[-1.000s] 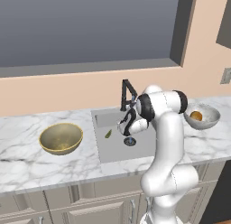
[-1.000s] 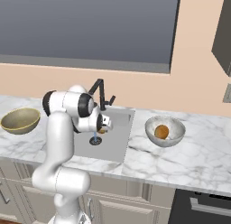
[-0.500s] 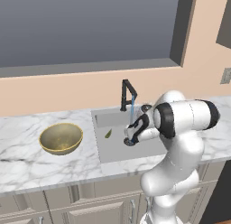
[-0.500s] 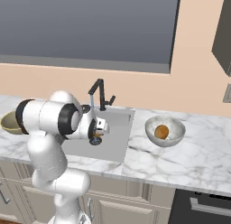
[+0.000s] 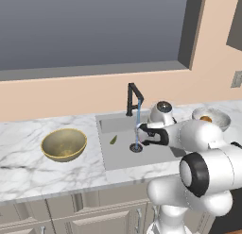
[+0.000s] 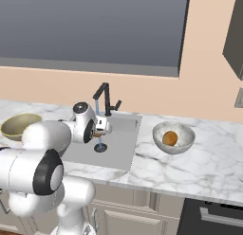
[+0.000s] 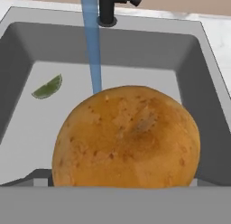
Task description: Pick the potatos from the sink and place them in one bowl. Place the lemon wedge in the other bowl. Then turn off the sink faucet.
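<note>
Up close, a speckled orange-brown potato sits between the wide-spread jaws.

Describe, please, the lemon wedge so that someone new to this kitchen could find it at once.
Start at the grey sink set into the white marble counter, under the black faucet with its running water. On the sink floor, left of the stream, lies the lemon wedge. It is a thin olive-green sliver, far smaller and flatter than the rounded orange-brown potato in the same sink.
</note>
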Robot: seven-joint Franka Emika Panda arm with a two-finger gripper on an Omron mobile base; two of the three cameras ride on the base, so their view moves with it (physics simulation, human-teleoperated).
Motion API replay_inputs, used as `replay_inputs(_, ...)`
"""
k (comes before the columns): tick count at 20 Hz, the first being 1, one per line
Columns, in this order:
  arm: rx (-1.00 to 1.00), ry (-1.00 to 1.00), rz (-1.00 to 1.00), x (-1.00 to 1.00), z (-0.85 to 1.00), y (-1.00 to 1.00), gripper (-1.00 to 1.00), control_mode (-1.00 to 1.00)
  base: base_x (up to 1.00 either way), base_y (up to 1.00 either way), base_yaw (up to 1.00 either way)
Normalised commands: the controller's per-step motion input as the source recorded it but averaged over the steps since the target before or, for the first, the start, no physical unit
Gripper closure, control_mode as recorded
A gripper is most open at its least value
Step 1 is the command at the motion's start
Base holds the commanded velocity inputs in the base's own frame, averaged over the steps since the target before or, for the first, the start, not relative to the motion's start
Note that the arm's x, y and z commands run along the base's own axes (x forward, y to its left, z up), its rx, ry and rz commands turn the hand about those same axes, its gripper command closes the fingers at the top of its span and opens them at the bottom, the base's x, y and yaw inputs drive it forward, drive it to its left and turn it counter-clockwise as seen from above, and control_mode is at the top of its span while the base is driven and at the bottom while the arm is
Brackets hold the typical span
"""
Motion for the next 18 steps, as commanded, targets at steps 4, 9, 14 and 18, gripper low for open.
replay_inputs(4, 0.00, 0.15, 0.00, -0.41, 1.00, -0.01, 1.00, -1.00, 0.00, 0.00, 0.00)
replay_inputs(9, -0.02, 0.26, 0.01, -0.61, 1.00, -0.10, 1.00, -1.00, 0.00, 0.00, 0.00)
replay_inputs(14, -0.02, 0.19, 0.00, -0.13, 0.87, -0.47, 1.00, -1.00, 0.00, 0.00, 0.00)
replay_inputs(18, -0.01, 0.14, -0.01, 0.00, 0.53, -0.86, 1.00, -1.00, 0.00, 0.00, 0.00)
